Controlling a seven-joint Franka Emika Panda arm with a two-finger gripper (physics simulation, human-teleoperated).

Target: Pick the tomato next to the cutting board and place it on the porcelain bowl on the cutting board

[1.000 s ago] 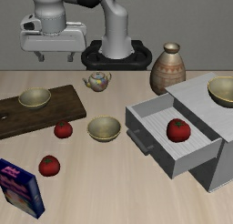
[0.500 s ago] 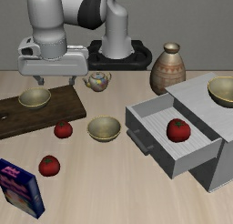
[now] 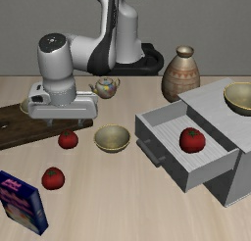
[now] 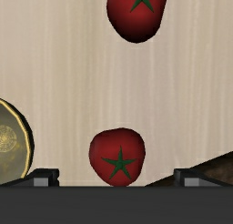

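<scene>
A red tomato lies on the table just off the dark wooden cutting board. My gripper hangs directly above this tomato, a short way over it, fingers open. In the wrist view the same tomato sits centred between my two fingertips, with the gripper open and touching nothing. The board's edge lies beside it. The porcelain bowl on the board is mostly hidden behind my hand. A second tomato lies farther forward, seen beyond the first tomato in the wrist view.
A beige bowl stands on the table to the exterior view's right of the tomato, its rim close to one finger. A blue box, a teapot, a vase and an open drawer holding a third tomato stand around.
My arm has swung forward and come down from high above the board's bowl to just over the tomato beside the board. Nothing on the table has moved.
</scene>
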